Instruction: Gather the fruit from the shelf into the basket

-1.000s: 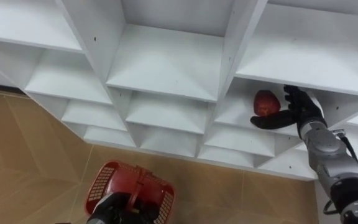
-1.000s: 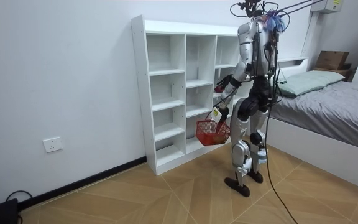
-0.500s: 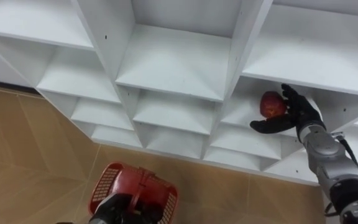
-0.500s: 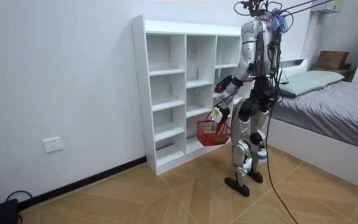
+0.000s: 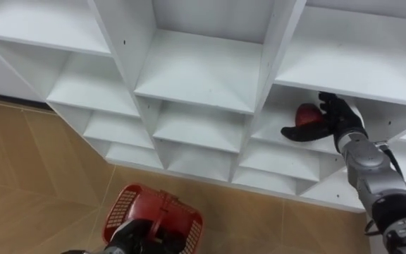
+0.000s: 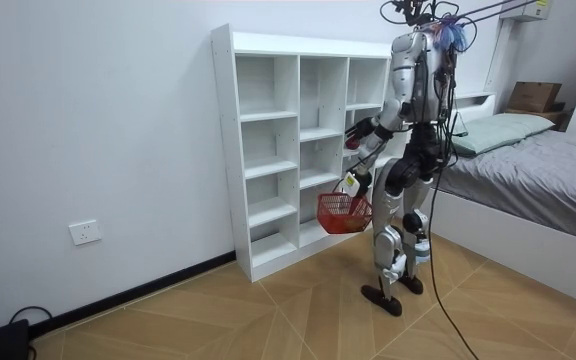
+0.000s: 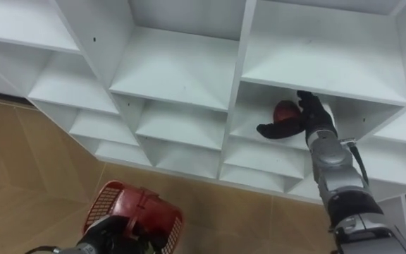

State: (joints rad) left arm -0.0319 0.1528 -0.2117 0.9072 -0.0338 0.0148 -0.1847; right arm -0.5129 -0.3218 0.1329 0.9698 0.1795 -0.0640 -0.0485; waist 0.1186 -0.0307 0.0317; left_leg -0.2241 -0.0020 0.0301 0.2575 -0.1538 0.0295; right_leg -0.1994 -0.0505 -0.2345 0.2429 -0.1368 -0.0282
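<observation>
A red apple [image 5: 306,113] lies in a compartment of the white shelf unit [image 5: 203,70], in its right column. My right hand [image 5: 338,117] reaches into that compartment. Its fingers are open beside the apple's right side and its thumb lies under the near side. Low at the bottom edge, my left hand [image 5: 134,238] grips the handle of a red plastic basket [image 5: 121,209] that hangs over the wooden floor. The room view has me standing upright close to the shelf unit [image 6: 268,150], basket [image 6: 340,212] at knee height.
The other shelf compartments in view hold nothing. Upright dividers [image 5: 277,49] flank the apple's compartment. A bed [image 6: 538,170] stands behind me at the room view's right, with a cardboard box [image 6: 534,96] beyond it. A wall socket [image 6: 85,232] sits low on the wall.
My right hand has closed in on the apple, the thumb sliding beneath it, and now covers more of it. The whole eye view has shifted a little. The basket hangs as before.
</observation>
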